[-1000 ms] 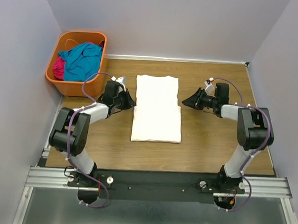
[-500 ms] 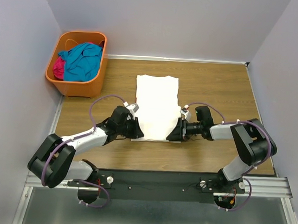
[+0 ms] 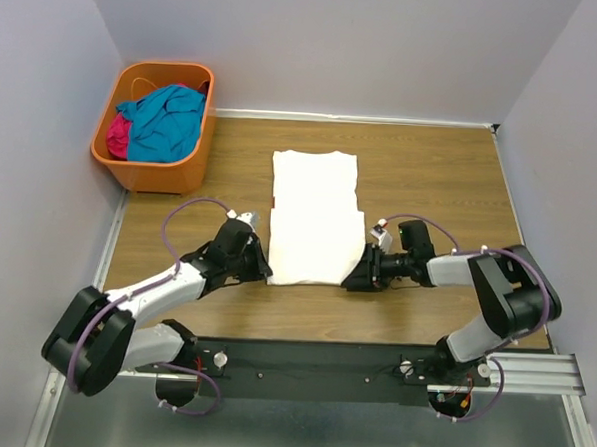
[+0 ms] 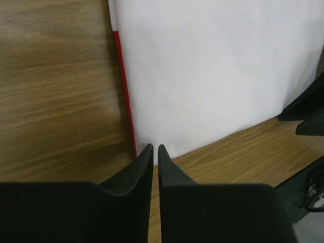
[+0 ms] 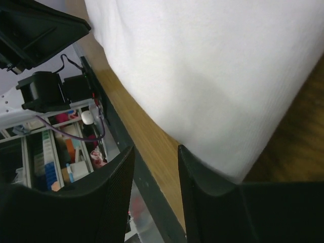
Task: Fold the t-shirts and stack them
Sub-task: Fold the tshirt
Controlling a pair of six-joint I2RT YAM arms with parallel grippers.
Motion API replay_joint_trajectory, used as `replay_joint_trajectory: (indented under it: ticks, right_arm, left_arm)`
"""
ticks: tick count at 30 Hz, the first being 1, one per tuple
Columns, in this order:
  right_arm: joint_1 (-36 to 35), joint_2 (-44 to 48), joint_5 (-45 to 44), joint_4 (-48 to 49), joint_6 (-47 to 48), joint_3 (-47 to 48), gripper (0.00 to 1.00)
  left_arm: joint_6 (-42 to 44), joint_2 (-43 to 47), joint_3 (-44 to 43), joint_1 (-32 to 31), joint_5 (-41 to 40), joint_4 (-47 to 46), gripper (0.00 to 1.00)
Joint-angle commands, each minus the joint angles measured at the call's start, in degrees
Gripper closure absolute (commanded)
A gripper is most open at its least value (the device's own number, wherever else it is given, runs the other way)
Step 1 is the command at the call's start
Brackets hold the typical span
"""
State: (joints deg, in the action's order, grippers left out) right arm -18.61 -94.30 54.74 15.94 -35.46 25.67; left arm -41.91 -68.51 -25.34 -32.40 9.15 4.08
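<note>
White tee (image 3: 316,219) lies part-folded mid-table (image 3: 431,170), my left jaws nearly closed at its near-left corner, right jaws open at near-right; teal tee (image 3: 172,117) & magenta tee (image 3: 117,134) sit unfolded in far-left basket (image 3: 146,178).

You see only the plain side of the white folded cotton t-shirt (image 3: 316,219). Its red print (image 4: 125,91) shows as a thin strip under the left edge, and the lettering is hidden. At its near left corner the left jaws stand almost together; whether cloth sits between them you cannot tell. In the orange plastic basket (image 3: 146,175) at the far left corner of the bench (image 3: 431,170), the teal-blue tee (image 3: 166,116) buries most of the magenta tee (image 3: 117,134).
</note>
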Motion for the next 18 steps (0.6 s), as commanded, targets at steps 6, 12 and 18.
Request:
replay_joint_trajectory:
  ticks: [6,12,18]
  right_arm:
    - [-8.8,5.7,-3.6,-5.8,-3.9,10.7,0.51]
    - [-16.8,-4.0,-3.1,11.4,-14.7,14.5,0.51]
    - [-18.8,-18.0,-3.7,15.3,-14.1,14.6,0.51]
  left_arm:
    - [-1.5,11.0,-4.9,0.3,-13.2,8.9,0.62]
    - [-1.1,16.7,-8.0,0.4,-19.8,12.6,0.33]
    - [0.2,21.7,-8.2,0.6,-23.3,14.6,0.09]
